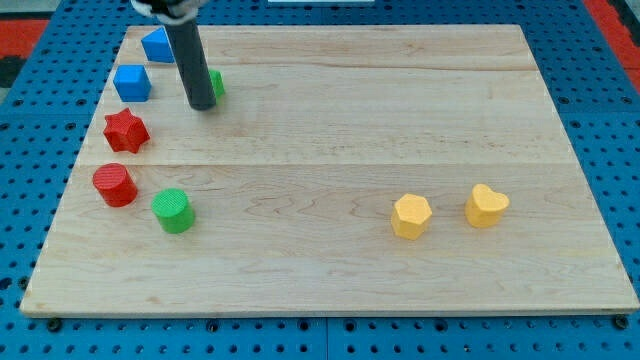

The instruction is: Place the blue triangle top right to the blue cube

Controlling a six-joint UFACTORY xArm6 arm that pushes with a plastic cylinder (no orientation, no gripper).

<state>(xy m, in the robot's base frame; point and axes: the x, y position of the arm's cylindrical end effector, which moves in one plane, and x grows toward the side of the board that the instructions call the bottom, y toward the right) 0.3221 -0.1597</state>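
Note:
The blue cube (132,82) sits near the board's left edge, toward the view's top. The blue triangle (157,45) lies just above and right of it, partly hidden by my rod. My tip (202,104) rests on the board right of the blue cube and below right of the blue triangle. A green block (216,84) sits right behind the tip, mostly hidden by the rod, so its shape cannot be made out.
A red star (126,130), a red cylinder (115,185) and a green cylinder (173,210) run down the left side. A yellow hexagon (411,216) and a yellow heart (486,205) sit at the lower right. The wooden board (350,110) lies on a blue pegboard.

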